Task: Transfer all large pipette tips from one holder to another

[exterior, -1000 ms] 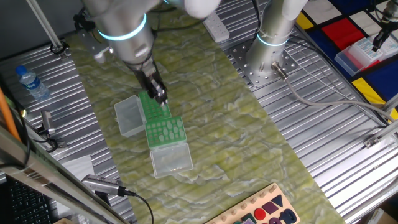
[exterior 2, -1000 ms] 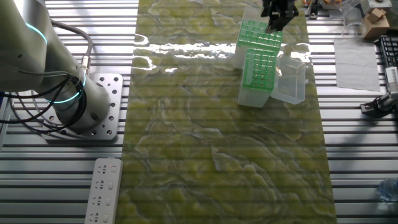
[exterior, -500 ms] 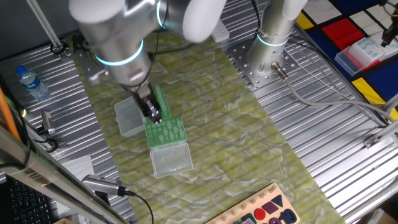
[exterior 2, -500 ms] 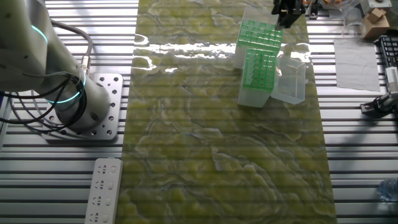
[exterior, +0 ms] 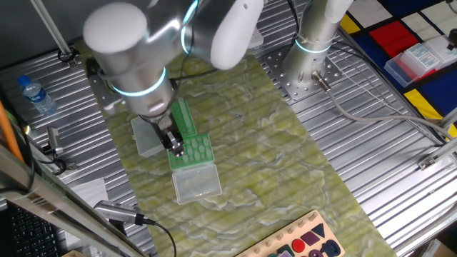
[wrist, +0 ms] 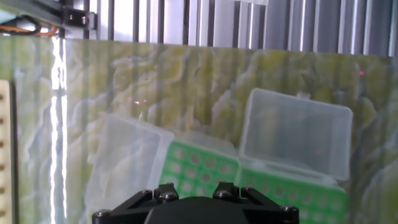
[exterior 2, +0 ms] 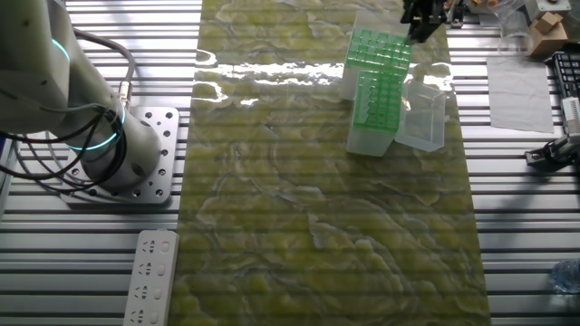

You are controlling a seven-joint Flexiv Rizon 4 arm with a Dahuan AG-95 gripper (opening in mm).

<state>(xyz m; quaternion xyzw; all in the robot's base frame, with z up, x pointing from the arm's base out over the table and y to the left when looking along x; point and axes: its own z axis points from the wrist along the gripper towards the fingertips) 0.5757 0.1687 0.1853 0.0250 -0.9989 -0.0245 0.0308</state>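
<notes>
Two green racks stand side by side on the yellow-green mat, one point(exterior: 183, 116) farther back and one point(exterior: 193, 149) nearer, each with a clear lid point(exterior: 197, 182) hinged open. The large pipette tips point(exterior: 196, 150) show as pale dots in the nearer rack. In the hand view the rack holes point(wrist: 198, 167) lie just ahead of the hand. My gripper point(exterior: 175, 145) hangs over the left edge of the nearer rack. In the other fixed view the gripper point(exterior 2: 421, 16) is at the top edge, above the racks point(exterior 2: 378, 77). Its fingertips show in the first fixed view.
A second clear lid point(exterior: 146, 135) lies left of the racks. A water bottle point(exterior: 34, 95) stands at the far left. The other arm's base point(exterior: 313, 50) is at the back. A shape board point(exterior: 308, 241) sits at the front edge, and a power strip point(exterior 2: 149, 277) lies off the mat.
The gripper has travelled from above the farther rack down to the left edge of the nearer rack. The racks and lids have stayed put.
</notes>
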